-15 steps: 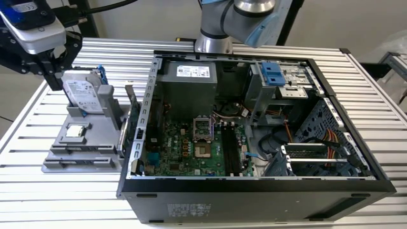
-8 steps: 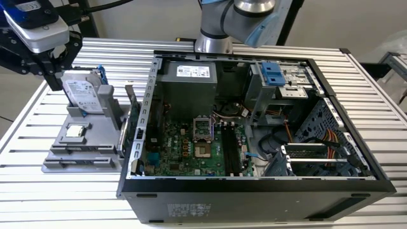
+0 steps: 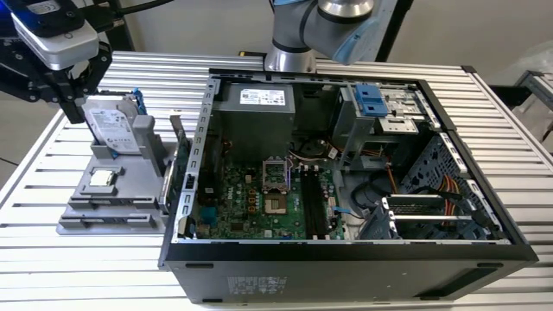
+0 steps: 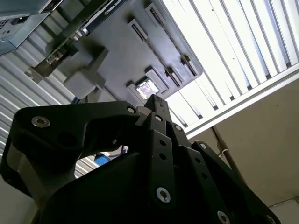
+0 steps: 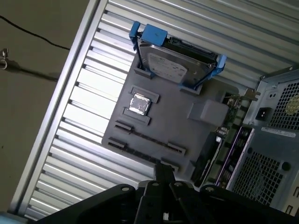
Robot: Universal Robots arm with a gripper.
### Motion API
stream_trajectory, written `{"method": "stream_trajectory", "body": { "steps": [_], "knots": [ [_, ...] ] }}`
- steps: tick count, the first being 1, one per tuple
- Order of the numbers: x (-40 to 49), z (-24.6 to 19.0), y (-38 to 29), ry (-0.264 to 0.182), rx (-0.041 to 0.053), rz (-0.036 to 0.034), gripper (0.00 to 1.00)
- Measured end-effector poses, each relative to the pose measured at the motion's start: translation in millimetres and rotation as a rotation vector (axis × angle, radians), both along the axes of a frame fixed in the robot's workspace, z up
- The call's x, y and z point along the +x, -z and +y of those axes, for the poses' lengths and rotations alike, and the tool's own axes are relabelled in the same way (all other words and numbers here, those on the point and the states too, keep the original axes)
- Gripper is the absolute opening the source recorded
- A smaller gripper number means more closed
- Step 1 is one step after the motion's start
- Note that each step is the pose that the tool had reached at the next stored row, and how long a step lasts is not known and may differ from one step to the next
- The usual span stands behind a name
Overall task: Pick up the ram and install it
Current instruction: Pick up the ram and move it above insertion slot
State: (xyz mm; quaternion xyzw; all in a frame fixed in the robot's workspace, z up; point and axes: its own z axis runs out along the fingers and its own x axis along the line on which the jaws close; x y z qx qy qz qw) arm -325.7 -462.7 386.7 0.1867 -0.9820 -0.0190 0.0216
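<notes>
Nothing is done yet: your gripper [image 3: 74, 109] hangs over the holder [image 3: 129, 194], jaws closed on nothing. The ram [image 3: 170, 172] seems to stand on edge beside the case [image 3: 346, 250], neither picked up nor installed.

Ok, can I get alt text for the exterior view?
The gripper hangs shut just above the hard drive, which stands in a grey tray at the exterior view's left. Beside the tray, an open PC case lies on a slatted table with its motherboard exposed.
</notes>
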Motion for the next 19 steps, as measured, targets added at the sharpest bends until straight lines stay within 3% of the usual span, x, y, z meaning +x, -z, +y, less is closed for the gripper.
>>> {"method": "stream_trajectory", "body": {
  "steps": [7, 8, 11, 12, 19],
  "knots": [
    [0.0, 0.0, 0.0, -0.035, -0.0001, -0.0025, 0.0],
    [0.0, 0.1, 0.0, -0.039, -0.0002, -0.0075, 0.0],
    [0.0, 0.0, -0.1, -0.049, -0.0006, -0.0308, 0.0],
    [0.1, 0.0, -0.2, -0.051, -0.0008, -0.0335, 0.0],
    [0.0, 0.0, 0.1, -0.078, -0.0001, -0.0342, 0.0]
  ]
}}
